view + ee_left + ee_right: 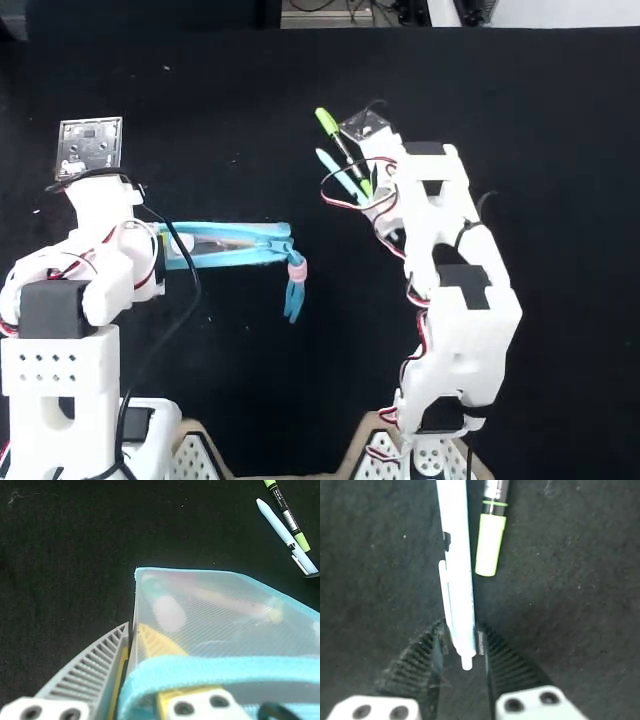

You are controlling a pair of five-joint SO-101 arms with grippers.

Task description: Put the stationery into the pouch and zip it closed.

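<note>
A clear pouch (pixel 230 245) with teal trim lies left of centre, with several items inside, one of them pale pink (pixel 169 612). Its zip pull carries a pink and blue tassel (pixel 295 283) at the end facing the right arm. My left gripper (pixel 165 250) is shut on the pouch's (pixel 215 620) other end, the fingers (pixel 100 660) clamping the wall. A light blue pen (pixel 336 172) and a green marker (pixel 333 135) lie side by side on the mat. My right gripper (pixel 460 635) is shut on the light blue pen's (pixel 457 570) clicker end; the green marker (pixel 490 545) lies just beside it.
A grey square plate (pixel 90 145) is mounted on the wrist of the left arm. The table is covered by a black mat (pixel 230 110). Loose cables (pixel 345 185) loop off the right arm near the pens.
</note>
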